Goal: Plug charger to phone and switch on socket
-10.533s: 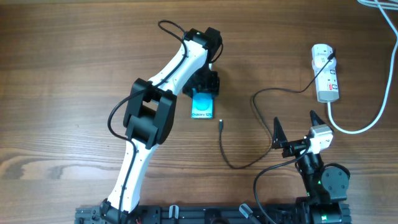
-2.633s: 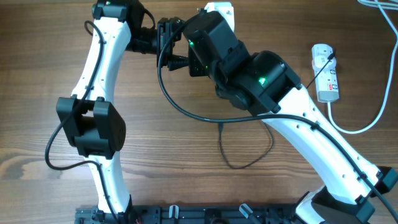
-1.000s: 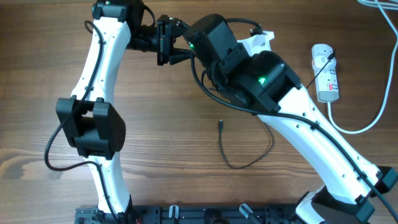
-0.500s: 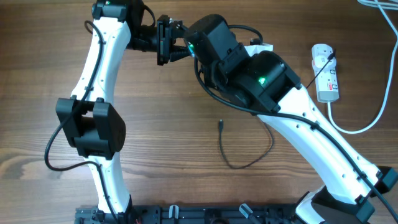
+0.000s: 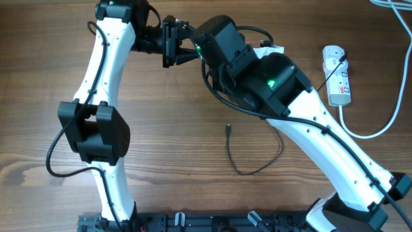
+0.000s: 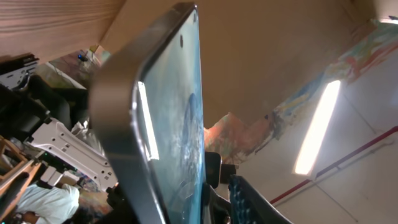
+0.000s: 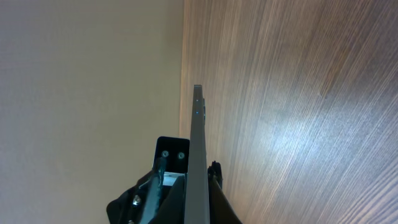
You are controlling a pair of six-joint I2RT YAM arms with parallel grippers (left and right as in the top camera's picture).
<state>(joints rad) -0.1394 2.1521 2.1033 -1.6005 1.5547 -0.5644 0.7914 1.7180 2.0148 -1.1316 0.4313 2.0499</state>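
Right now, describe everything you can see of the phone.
The phone is a thin flat slab with a grey, metallic-looking frame and a glossy teal-blue screen. It is held off the table, standing on edge. The right end effector is shut across its faces; the left end effector meets its other end, grip unclear. The charger is not plugged in.

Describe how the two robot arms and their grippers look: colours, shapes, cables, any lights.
Both the left arm and right arm have smooth white links joined by bulky black joint housings. Thin black cables loop alongside them. Small green lights glow on the right arm's housings. The left gripper and right gripper are black.
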